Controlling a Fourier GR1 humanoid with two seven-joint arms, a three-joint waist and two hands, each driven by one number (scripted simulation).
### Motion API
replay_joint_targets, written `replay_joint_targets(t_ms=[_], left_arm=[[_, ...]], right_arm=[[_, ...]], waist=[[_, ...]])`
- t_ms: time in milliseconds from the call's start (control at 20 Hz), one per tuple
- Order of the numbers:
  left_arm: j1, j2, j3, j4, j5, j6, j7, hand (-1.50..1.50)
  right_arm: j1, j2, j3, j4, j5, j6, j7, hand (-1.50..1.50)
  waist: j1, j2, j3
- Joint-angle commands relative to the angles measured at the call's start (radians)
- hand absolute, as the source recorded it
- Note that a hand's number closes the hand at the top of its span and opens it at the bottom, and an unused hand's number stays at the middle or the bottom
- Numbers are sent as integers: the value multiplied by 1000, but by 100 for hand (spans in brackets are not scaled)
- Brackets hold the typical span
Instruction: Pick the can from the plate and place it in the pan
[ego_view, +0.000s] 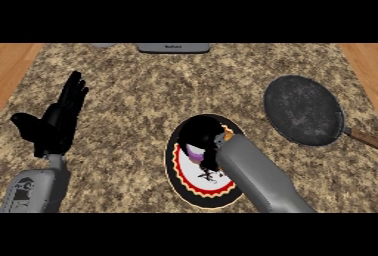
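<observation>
Right hand (201, 139) is lowered over the upper part of the plate (193, 192), its black fingers curled down around the can (198, 154). Only a small purple and white patch of the can shows beneath them; the rest is hidden, and whether it stands on the plate or is lifted cannot be told. Plate is black-rimmed with a red and yellow scalloped band, lying on the speckled brown bench (148, 90) at centre. Dark round pan (303, 110) with a wooden handle lies to the right, apart from the plate, holding nothing. Left hand (53, 125) rests at the left with fingers straight and spread, pointing up, touching nothing.
</observation>
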Motion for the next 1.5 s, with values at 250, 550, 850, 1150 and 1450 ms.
replay_joint_targets(t_ms=[250, 550, 850, 1150, 1450], left_arm=[[19, 2, 4, -2, 2, -3, -3, 0], [-8, 11, 10, 15, 6, -10, 15, 0], [29, 19, 19, 2, 5, -19, -28, 0], [46, -20, -8, 2, -19, 4, -46, 0], [37, -28, -19, -51, -28, 26, 22, 0]], right_arm=[[174, 0, -159, -64, -161, -227, 655, 150], [164, 0, 29, -318, -59, -541, 968, 150], [156, 0, 169, -572, 52, -622, 1281, 150], [76, 0, 9, -665, 125, -560, 1324, 150], [223, -91, -177, -757, 25, -737, 1147, 150]], waist=[[-3, -6, -2], [-7, -10, -2], [-11, -6, -2], [-13, 2, -2], [-16, 3, 0]])
